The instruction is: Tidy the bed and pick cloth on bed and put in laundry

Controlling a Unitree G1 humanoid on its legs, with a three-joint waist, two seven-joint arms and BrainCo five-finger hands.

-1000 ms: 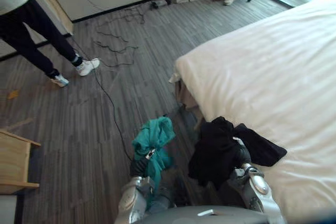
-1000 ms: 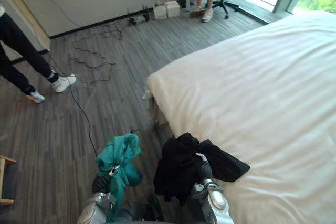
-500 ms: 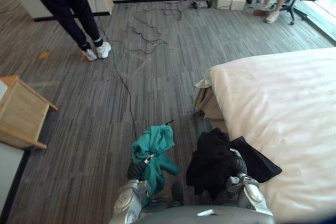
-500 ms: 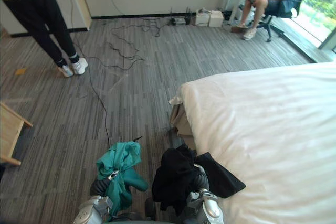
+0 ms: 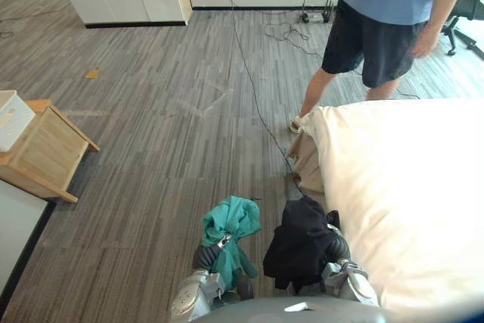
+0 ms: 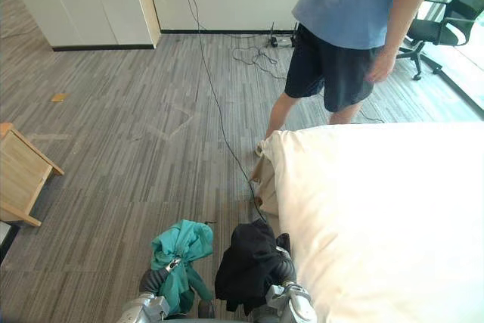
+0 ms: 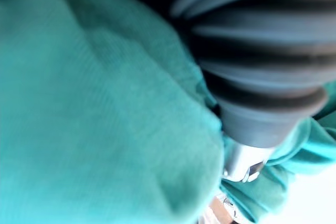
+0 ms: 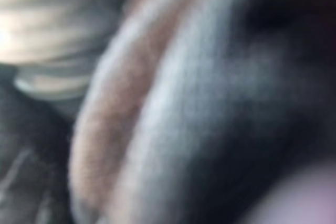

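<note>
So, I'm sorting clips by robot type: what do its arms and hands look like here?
The left arm and right arm have silver-grey, rounded shells. The left hand and right hand each wear a dark ribbed cover over back and wrist. The left wrist view shows its thick ridges, with silver metal past them.

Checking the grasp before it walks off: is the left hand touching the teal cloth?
Touching. The left wrist view shows the teal cloth pressed against the dark cover of the left hand, with no gap.

Cloths two — teal cloth [image 5: 231,221], black cloth [image 5: 299,243]; bed [image 5: 408,187] one; person [image 5: 386,5] one
</note>
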